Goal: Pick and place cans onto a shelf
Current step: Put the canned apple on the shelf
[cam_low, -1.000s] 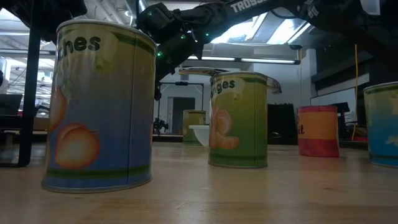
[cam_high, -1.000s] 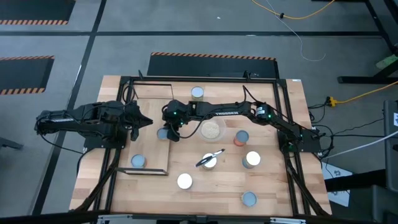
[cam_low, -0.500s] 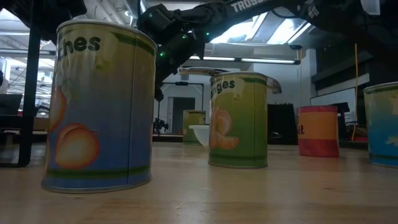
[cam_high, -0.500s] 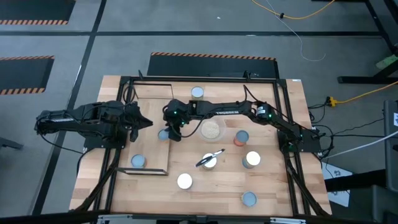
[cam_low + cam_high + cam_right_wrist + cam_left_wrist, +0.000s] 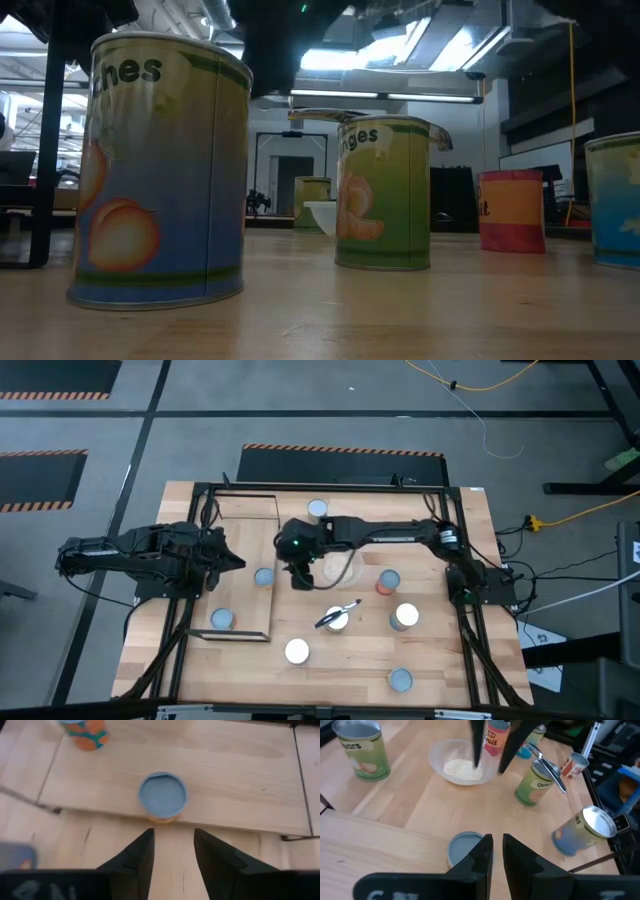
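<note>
Pale, matt, finely grained wooden counter [image 5: 440, 660]. Light-wood shelf board [image 5: 240, 530] edged in thin black metal wire. Beside shelf: small metal cans [image 5: 362, 750] with dull silvery lids, glossy printed paper labels. Clear smooth plastic bowl [image 5: 462, 762], pale grains. Matt black hand [image 5: 172, 852].

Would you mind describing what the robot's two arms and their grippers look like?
Both arms are dark, nearly black, built of jointed segments. The right arm has a small green light glowing near its wrist. The left gripper and right gripper each end in two matte black fingers that taper to flat wedge tips. The left arm looks bulkier, with black cabling along it.
</note>
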Robot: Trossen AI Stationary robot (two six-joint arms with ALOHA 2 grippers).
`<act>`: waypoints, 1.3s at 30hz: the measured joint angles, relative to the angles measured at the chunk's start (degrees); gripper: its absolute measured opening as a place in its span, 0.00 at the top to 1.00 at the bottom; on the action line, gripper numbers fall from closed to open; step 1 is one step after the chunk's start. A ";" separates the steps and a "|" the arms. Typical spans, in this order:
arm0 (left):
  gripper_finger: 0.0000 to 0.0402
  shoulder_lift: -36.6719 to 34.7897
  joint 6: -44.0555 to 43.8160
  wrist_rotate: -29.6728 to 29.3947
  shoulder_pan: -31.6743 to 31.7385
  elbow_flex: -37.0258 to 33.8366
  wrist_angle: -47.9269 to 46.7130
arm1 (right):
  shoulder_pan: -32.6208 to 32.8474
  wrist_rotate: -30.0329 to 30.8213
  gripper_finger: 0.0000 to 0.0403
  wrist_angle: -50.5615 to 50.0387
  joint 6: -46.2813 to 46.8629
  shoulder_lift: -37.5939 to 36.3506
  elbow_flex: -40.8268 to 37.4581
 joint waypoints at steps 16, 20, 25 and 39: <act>0.69 10.98 12.96 1.10 -4.43 0.02 13.48 | 6.94 4.66 0.65 4.49 8.02 -20.99 -28.34; 0.70 15.15 16.46 0.53 -6.54 0.02 13.57 | 7.25 4.61 0.65 13.62 9.69 -26.59 -39.14; 0.70 20.38 16.77 0.50 -8.73 0.04 13.26 | 7.23 4.23 0.65 23.64 11.21 -30.55 -48.86; 0.70 34.88 19.76 -4.78 -12.30 10.07 3.31 | 7.21 3.98 0.65 29.61 12.51 -31.71 -54.40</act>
